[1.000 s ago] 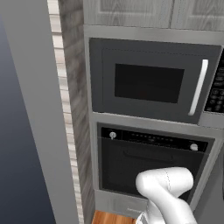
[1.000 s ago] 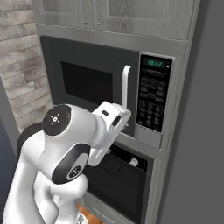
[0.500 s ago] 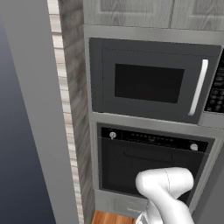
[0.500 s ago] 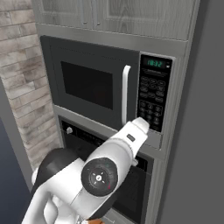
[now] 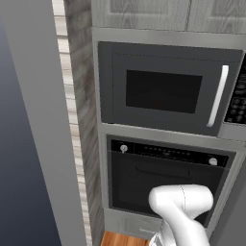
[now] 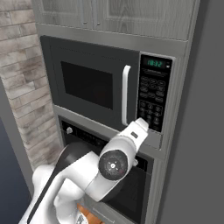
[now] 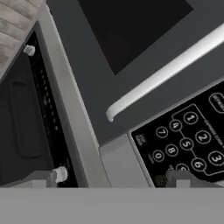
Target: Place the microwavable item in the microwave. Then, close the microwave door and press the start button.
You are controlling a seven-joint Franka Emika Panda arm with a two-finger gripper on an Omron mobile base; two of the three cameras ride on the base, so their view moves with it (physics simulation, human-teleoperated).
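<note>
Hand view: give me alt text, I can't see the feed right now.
The open gripper points at the lower corner of the closed microwave door, between its silver handle and the keypad. The oven with two knobs lies alongside.

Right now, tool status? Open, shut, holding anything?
Tool: open, holding nothing, tips apart near the bottom of the microwave keypad.

1. The white arm [image 6: 87, 175] rises from the seven o'clock corner of the right base view, elbow bent, forearm reaching toward one o'clock.
2. The gripper [image 7: 114, 180] has its jaws spread wide, holding nothing.
</note>
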